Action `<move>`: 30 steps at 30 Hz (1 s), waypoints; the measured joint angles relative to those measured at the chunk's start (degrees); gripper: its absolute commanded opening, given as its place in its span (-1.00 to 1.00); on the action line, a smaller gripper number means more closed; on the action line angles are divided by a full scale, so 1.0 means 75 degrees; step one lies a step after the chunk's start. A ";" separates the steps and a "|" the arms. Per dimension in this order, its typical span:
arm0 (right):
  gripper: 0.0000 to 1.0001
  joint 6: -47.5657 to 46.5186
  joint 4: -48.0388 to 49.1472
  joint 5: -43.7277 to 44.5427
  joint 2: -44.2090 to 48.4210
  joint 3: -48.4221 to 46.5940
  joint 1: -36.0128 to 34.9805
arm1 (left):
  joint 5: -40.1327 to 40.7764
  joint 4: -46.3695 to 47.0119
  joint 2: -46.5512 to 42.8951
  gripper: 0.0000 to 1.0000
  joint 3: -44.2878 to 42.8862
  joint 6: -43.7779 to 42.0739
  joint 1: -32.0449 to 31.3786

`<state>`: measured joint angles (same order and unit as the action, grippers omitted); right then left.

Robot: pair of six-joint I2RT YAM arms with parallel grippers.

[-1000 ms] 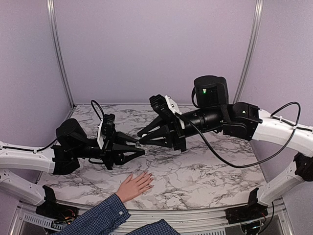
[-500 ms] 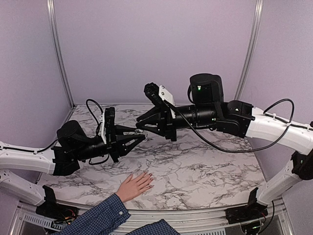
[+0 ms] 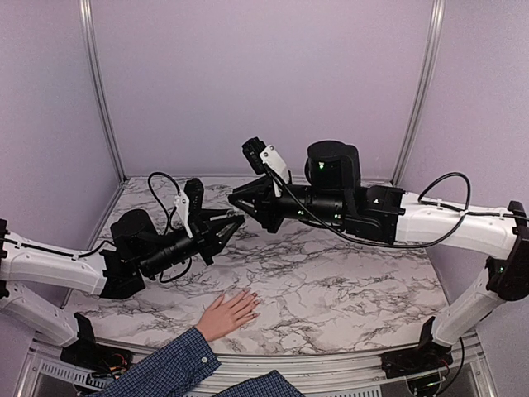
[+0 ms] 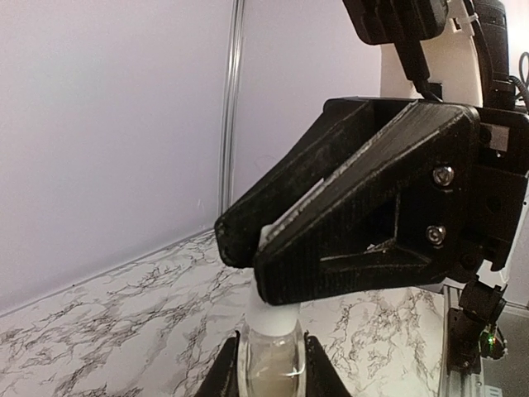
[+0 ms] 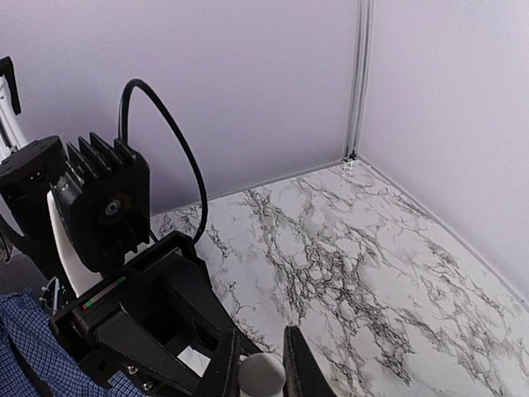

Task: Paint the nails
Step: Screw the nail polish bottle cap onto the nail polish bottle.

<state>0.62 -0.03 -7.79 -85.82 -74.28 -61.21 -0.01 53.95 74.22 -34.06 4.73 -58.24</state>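
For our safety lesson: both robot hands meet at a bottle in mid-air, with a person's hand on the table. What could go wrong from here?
The left hand pinches the bottle by its sides; if the right hand tugs the cap, it might slip and spill. The nails are tiny, so polish could land on skin.

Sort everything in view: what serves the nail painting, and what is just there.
For the job: nails on the hand; small bottle in the left gripper; its cap in the right gripper.
Just there: marble tabletop; plaid sleeve; lilac walls.
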 measured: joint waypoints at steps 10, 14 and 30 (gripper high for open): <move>-0.73 0.0507 0.0376 0.0586 -0.0259 0.0093 0.0000 | 0.0551 0.0449 0.0420 -1.00 0.0055 0.0023 0.0000; -0.49 0.0495 0.0376 0.0530 -0.0230 0.0099 0.0012 | 0.0460 0.0530 0.0431 -1.00 0.0061 0.0023 0.0000; 0.33 -0.0143 0.0440 -0.1367 0.0912 0.1201 0.0131 | -0.1926 0.0950 -0.0055 -1.00 0.0140 0.0009 0.0000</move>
<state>-0.45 3.27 -18.04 -78.98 -65.28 -60.23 -14.46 61.08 73.80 -33.01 4.80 -58.24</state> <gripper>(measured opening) 0.655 0.208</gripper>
